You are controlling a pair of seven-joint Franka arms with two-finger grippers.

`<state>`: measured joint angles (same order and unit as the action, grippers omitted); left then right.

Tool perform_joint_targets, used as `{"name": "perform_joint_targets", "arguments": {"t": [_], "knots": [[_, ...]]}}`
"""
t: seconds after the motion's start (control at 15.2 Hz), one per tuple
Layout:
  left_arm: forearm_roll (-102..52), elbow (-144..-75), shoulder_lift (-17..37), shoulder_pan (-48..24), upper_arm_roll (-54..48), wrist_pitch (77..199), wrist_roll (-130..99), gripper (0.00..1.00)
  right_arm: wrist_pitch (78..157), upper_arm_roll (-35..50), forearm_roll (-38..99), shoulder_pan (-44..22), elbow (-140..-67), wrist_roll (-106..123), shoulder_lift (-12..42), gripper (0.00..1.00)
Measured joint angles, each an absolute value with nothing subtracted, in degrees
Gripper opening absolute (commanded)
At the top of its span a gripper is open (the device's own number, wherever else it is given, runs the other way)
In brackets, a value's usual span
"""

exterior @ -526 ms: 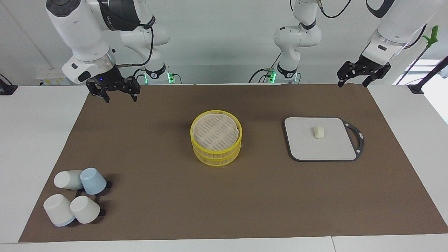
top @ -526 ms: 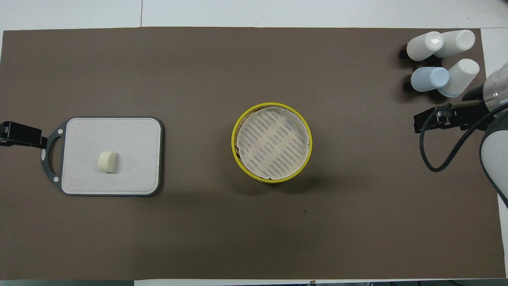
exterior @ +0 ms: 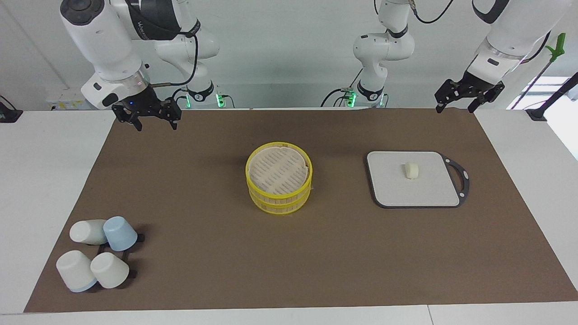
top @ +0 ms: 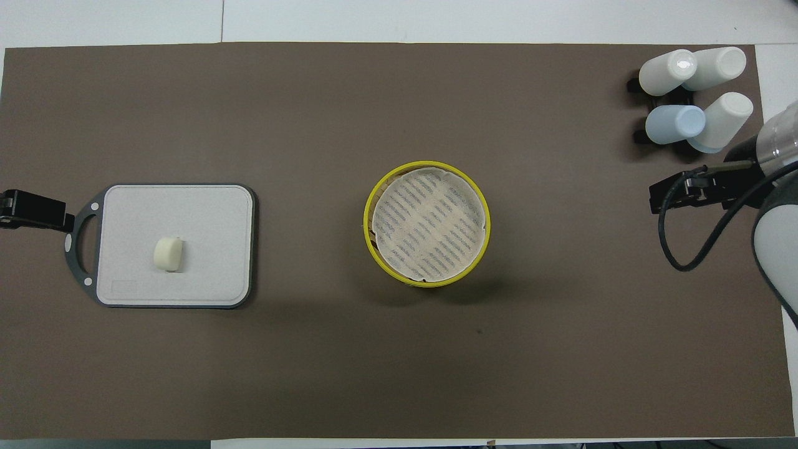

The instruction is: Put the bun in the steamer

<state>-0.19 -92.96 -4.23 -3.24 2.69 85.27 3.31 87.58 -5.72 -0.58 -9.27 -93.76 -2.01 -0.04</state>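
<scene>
Bun (exterior: 410, 171) on grey board (exterior: 388, 194), judged soft, light, easily dented; to be pinched gently across its sides. Left gripper (exterior: 469, 96) & right gripper (exterior: 148, 116): fingers spread wide, nothing held.

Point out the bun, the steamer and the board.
bun (exterior: 410, 171), facing view, its rounded side.
steamer (exterior: 278, 197), facing view, yellow rim at its wall.
board (top: 206, 212), overhead view, bare grey surface.

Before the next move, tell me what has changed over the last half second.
Very little. The right claw shifted slightly over the mat's corner at the right arm's end, and the left claw stayed still. Neither took hold of anything. The bun still lies on the grey board, and the steamer and cups have not moved.
</scene>
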Motion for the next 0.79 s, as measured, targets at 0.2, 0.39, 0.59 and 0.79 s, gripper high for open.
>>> {"name": "perform_joint_targets", "arguments": {"t": [0.2,0.39,0.59,0.79], "knots": [[-0.19,-96.95,-4.89,-3.23,2.71,89.77,3.38,1.00,89.48,-3.07,0.92,-9.39,-93.63,-1.98,-0.09,1.00],[-0.19,-103.57,-6.59,-3.20,2.90,94.78,3.43,1.00,91.70,3.88,1.41,-14.97,-88.10,-13.99,4.97,1.00],[-0.15,-109.92,-7.60,-3.20,2.87,100.11,3.66,1.00,95.66,4.40,0.99,-27.63,-75.10,-29.30,19.87,1.00],[-0.09,-125.10,-7.08,-3.11,2.98,117.86,7.01,1.00,104.60,4.19,-0.98,-34.74,-70.75,-37.76,31.58,1.00]]}}
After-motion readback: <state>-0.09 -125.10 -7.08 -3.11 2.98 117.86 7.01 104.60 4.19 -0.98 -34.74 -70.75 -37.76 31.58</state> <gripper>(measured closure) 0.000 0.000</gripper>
